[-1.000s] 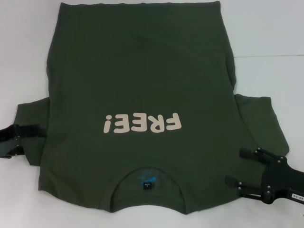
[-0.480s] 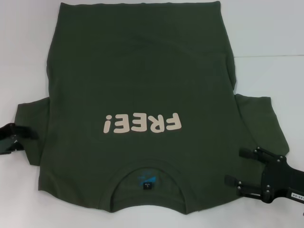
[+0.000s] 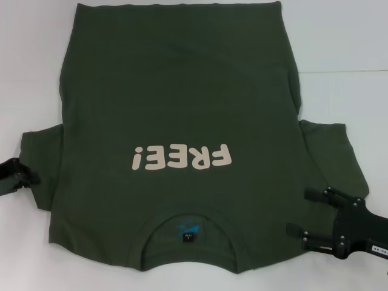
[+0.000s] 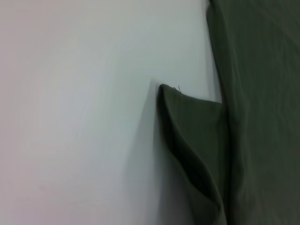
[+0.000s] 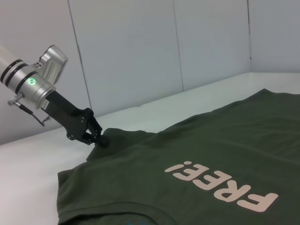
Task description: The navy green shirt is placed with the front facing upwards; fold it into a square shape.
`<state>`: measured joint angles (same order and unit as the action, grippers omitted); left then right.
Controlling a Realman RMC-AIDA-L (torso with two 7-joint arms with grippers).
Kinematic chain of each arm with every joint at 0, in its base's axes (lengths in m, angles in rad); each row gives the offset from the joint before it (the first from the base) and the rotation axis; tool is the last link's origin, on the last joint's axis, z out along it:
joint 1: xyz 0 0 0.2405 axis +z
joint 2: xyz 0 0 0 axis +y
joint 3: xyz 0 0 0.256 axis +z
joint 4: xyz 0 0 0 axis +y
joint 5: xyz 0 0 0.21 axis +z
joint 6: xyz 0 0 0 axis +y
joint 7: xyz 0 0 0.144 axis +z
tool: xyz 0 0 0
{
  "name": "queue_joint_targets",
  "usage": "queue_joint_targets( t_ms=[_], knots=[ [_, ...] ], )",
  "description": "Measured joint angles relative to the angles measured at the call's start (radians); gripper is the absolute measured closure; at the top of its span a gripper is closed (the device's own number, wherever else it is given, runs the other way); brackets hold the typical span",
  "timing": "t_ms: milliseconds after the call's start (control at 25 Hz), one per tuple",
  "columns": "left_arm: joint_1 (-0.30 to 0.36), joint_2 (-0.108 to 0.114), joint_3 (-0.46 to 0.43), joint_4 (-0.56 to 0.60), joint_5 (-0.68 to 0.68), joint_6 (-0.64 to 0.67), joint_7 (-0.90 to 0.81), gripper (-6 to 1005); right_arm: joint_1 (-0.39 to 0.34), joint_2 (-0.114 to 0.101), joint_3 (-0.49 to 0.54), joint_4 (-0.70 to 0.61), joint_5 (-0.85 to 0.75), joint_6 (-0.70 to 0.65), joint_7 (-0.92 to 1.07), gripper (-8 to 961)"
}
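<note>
Navy green shirt point(image 3: 182, 109) flat on white tabletop point(image 3: 345, 42), lettering up, collar toward robot. Left claw point(image 3: 27, 177) at left sleeve edge, fingers together on hem. Right claw point(image 3: 300, 212) fingers apart over right sleeve

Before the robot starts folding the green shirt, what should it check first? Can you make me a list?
1. Shirt face up: ok. The navy green shirt shows its FREE! lettering.
2. Shirt spread flat: mostly ok. The body lies smooth, but the left sleeve is creased.
3. Left claw on the left sleeve: ok. It touches the sleeve edge and looks shut on it.
4. Right claw ready: ok. It is open over the right sleeve, not gripping yet.
5. Collar nearest the robot: ok.
6. Room on the table: ok. White surface shows around the shirt.
</note>
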<state>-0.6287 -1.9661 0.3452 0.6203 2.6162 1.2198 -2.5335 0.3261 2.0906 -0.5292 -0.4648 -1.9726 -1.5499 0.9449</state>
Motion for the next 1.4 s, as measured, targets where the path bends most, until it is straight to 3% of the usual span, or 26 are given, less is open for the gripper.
queue_joint_targets(
  t_ms=[160, 480, 800, 880, 1200, 1400],
  knots=[
    [0.0, 0.0, 0.009, 0.001, 0.0, -0.003, 0.008, 924, -0.001, 0.0, 0.0, 0.0, 0.0, 0.0, 0.0, 13],
    [0.002, -0.002, 0.02, 0.042, -0.006, 0.003, 0.02, 939, 0.001, 0.0, 0.0, 0.0, 0.0, -0.001, 0.0, 12],
    [0.01, 0.026, 0.02, 0.152, -0.002, 0.044, 0.036, 952, 0.001, 0.0, 0.002, 0.0, 0.0, -0.001, 0.0, 12],
    [0.008, 0.042, 0.015, 0.198, -0.006, 0.076, 0.028, 951, 0.001, 0.0, 0.002, -0.001, 0.0, -0.001, 0.0, 12],
    [-0.021, 0.053, 0.021, 0.267, -0.008, 0.151, 0.0, 953, 0.004, 0.0, 0.0, 0.0, 0.001, -0.001, 0.0, 12],
    [-0.045, 0.038, 0.023, 0.267, -0.021, 0.218, -0.005, 951, 0.004, 0.0, 0.0, 0.0, 0.001, -0.001, 0.0, 13]
  ],
)
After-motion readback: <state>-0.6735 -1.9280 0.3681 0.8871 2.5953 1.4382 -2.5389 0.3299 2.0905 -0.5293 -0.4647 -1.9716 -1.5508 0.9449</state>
